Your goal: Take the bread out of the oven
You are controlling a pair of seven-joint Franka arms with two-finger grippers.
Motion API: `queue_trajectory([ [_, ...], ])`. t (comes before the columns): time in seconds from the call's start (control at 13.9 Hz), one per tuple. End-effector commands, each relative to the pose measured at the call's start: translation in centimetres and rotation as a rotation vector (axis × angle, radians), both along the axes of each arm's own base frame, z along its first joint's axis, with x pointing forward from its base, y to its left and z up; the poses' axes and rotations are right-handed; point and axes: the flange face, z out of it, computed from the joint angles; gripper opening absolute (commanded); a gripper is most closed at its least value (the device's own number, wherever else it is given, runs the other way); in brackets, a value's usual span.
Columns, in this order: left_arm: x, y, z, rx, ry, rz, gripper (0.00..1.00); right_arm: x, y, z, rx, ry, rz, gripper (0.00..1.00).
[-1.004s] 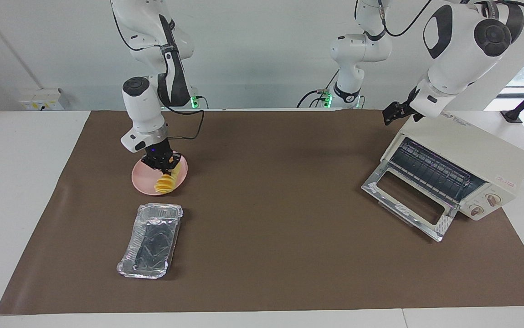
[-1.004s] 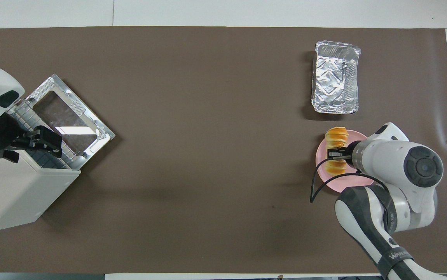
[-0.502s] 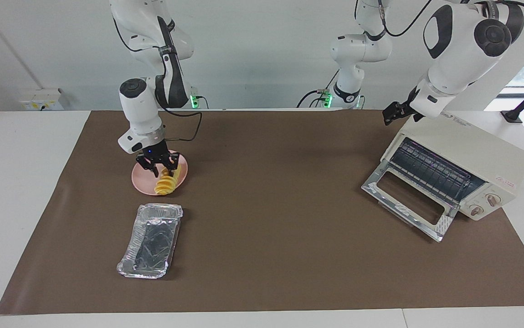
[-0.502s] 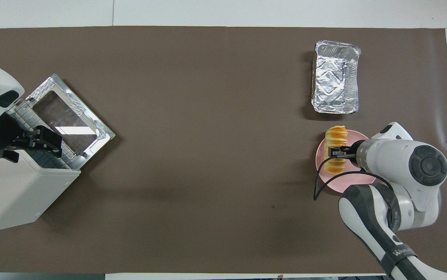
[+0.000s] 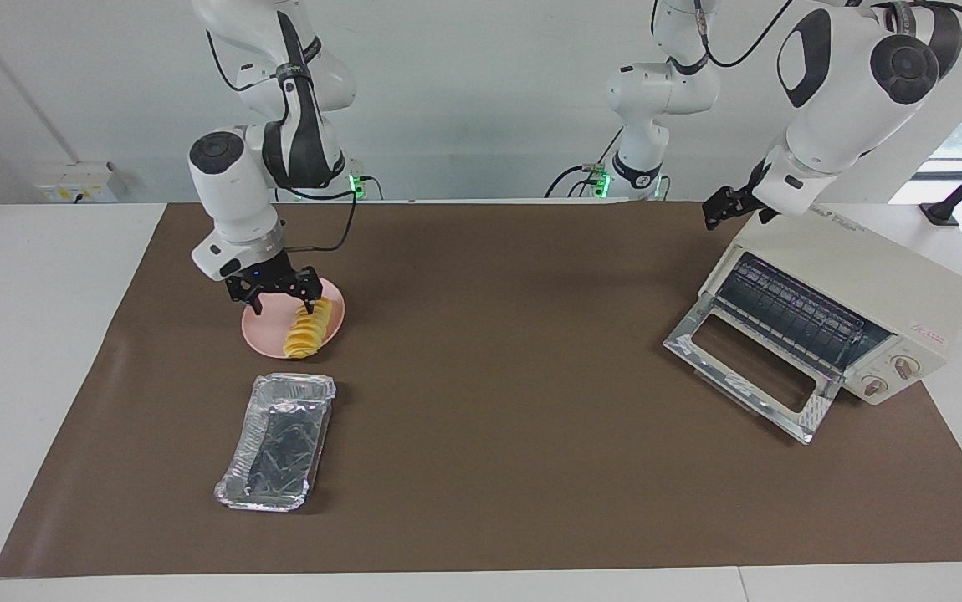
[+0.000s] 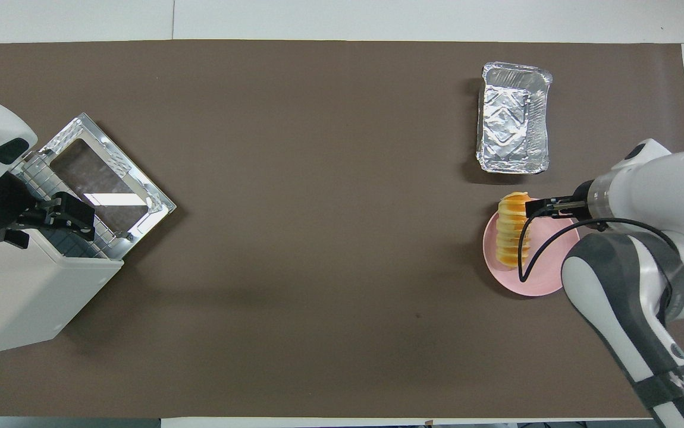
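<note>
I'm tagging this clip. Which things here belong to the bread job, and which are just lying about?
Job:
bread, lying on the pink plate
oven, door dropped open
right claw, open over the plate
left claw, waiting over the oven

Lying about:
foil tray

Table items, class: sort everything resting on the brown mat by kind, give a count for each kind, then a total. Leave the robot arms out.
Bread: 1
Pink plate: 1
Foil tray: 1
Oven: 1
Total: 4
</note>
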Motion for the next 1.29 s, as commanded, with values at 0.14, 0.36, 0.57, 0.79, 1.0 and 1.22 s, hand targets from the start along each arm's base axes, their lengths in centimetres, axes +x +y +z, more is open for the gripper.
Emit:
queue_trajectory([
  [0.14,-0.4,0.1,0.4,0.001,-0.019,0.003,1.00,1.6,-0.9,9.8,0.006,0.070,0.095,1.00],
  [0.36,-0.4,0.1,0.4,0.001,-0.019,0.003,1.00,0.5,-2.4,14.8,0.013,0.147,0.139,1.00],
  [0.57,-0.4,0.1,0.4,0.001,-0.019,0.003,1.00,-0.4,-3.1,18.3,0.013,0.166,0.161,1.00],
  [0.79,-0.4,0.1,0.4,0.001,-0.019,0.001,1.00,-0.6,-3.6,19.8,0.007,0.173,0.148,1.00],
  [1.0,-0.4,0.2,0.4,0.001,-0.019,0.004,1.00,-0.3,-4.7,19.6,0.006,0.161,0.122,1.00],
  [1.22,-0.4,0.1,0.4,0.001,-0.019,0.001,1.00,-0.3,-4.9,19.5,0.012,0.169,0.117,1.00],
])
